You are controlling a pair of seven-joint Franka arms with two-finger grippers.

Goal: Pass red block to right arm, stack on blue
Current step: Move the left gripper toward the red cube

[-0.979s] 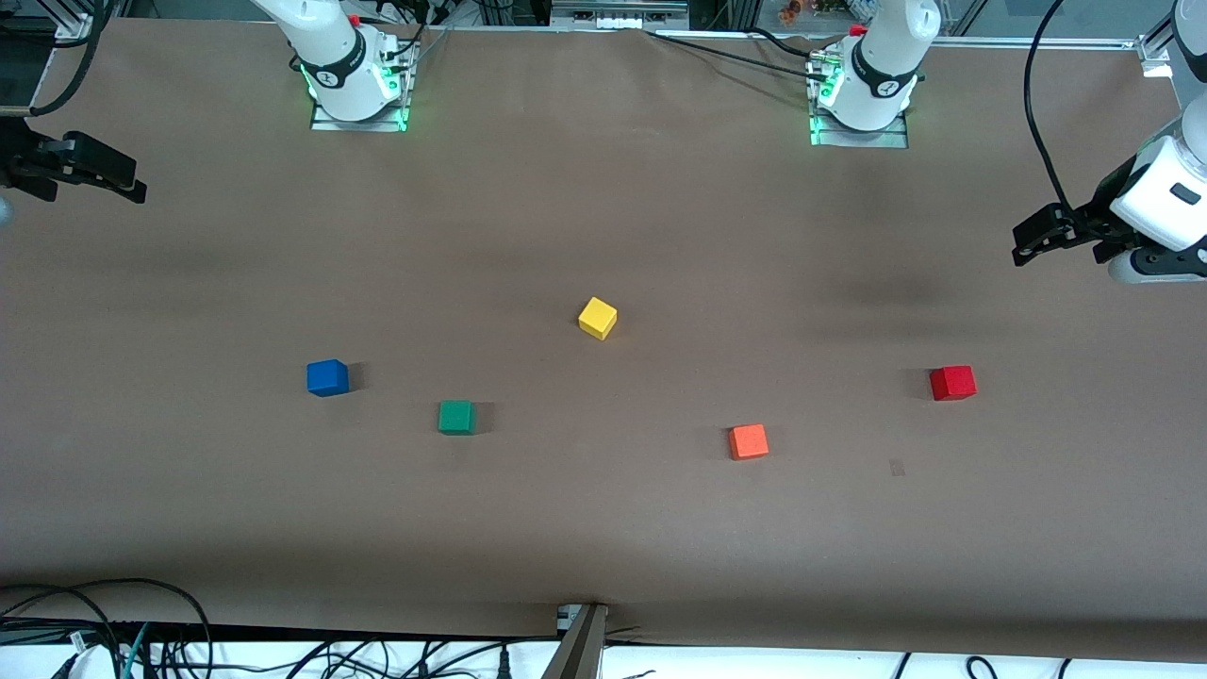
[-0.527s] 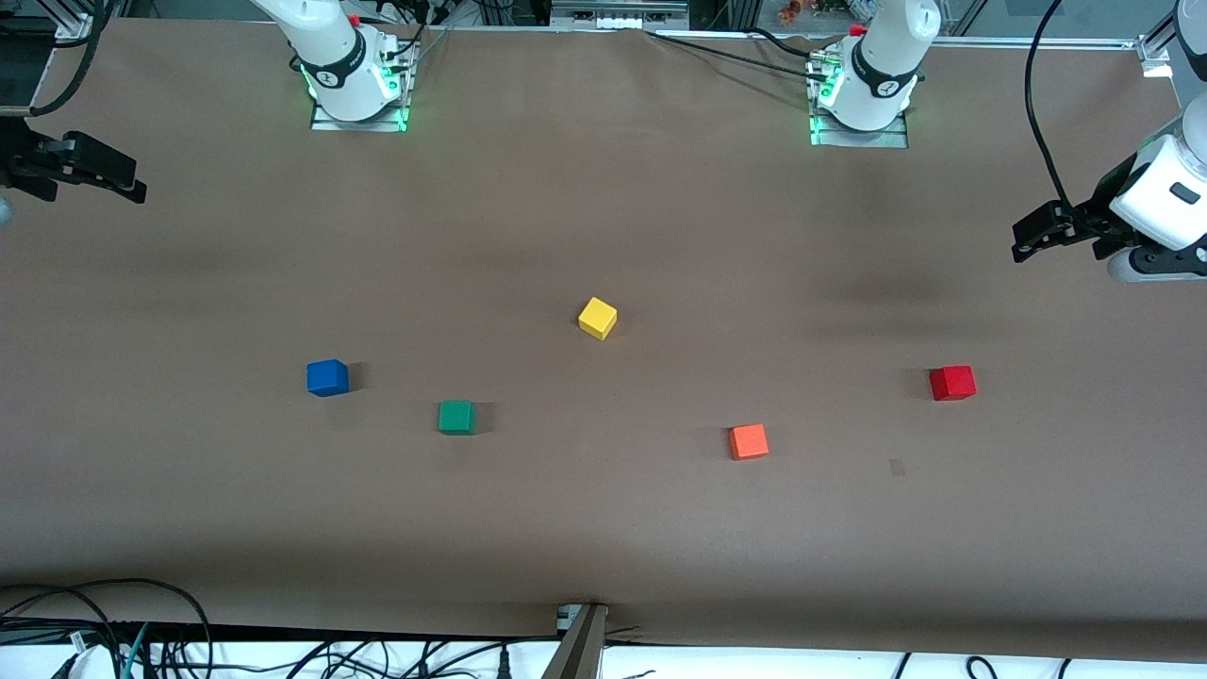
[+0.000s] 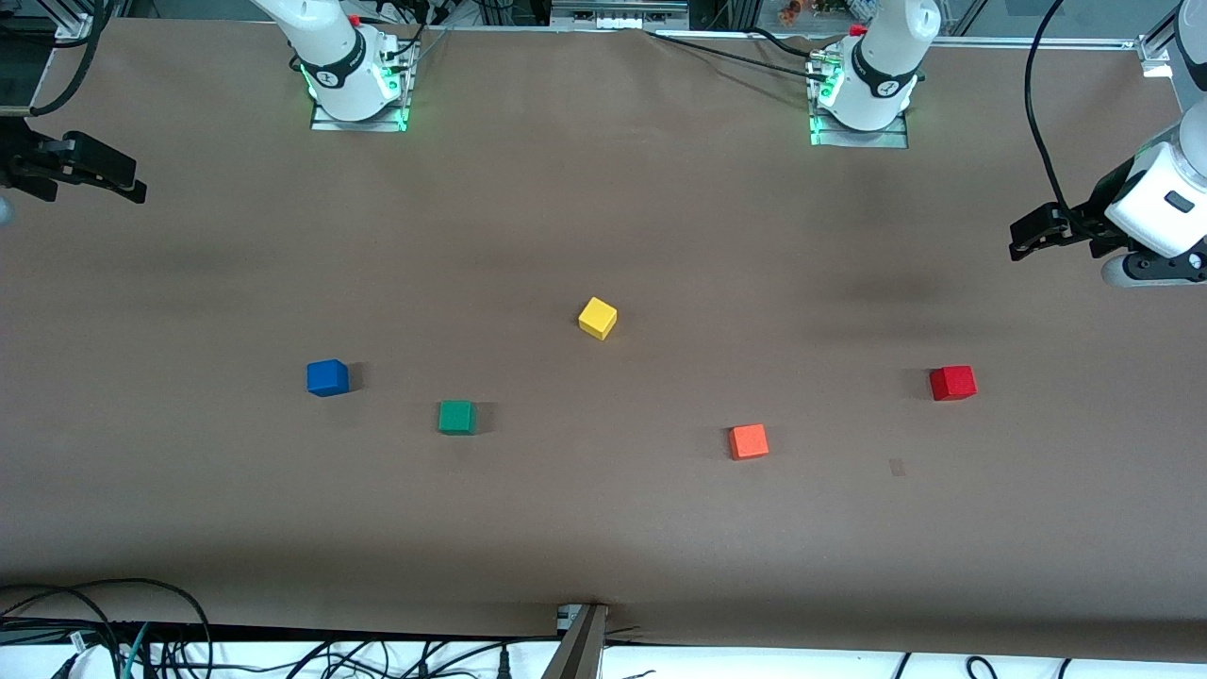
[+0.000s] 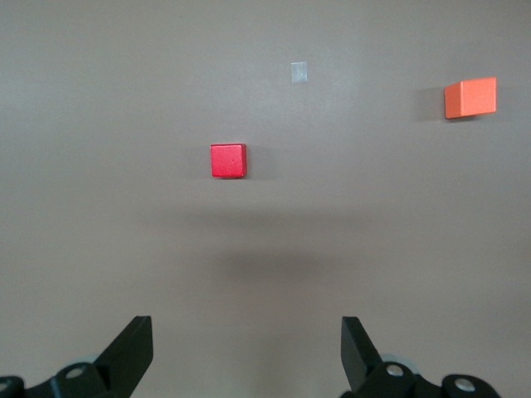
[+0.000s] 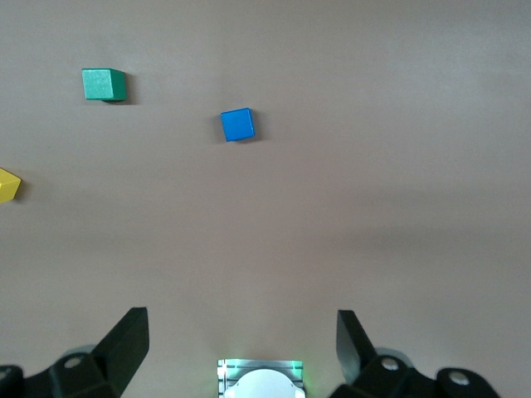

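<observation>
The red block (image 3: 952, 383) lies on the table toward the left arm's end and also shows in the left wrist view (image 4: 228, 160). The blue block (image 3: 327, 377) lies toward the right arm's end and shows in the right wrist view (image 5: 238, 124). My left gripper (image 3: 1023, 241) hangs open and empty over the table's edge at the left arm's end, apart from the red block; its jaws (image 4: 246, 352) stand wide. My right gripper (image 3: 127, 184) hangs over the right arm's end of the table, open and empty (image 5: 241, 344), and waits.
A yellow block (image 3: 597, 318) lies mid-table. A green block (image 3: 456, 417) lies beside the blue one. A lighter orange block (image 3: 748, 441) lies nearer the front camera than the red one. The arm bases (image 3: 356, 90) stand along the table's edge. Cables lie along the front edge.
My left arm's hand has shifted slightly toward the bases' side of the table. The blocks and the right arm have not moved.
</observation>
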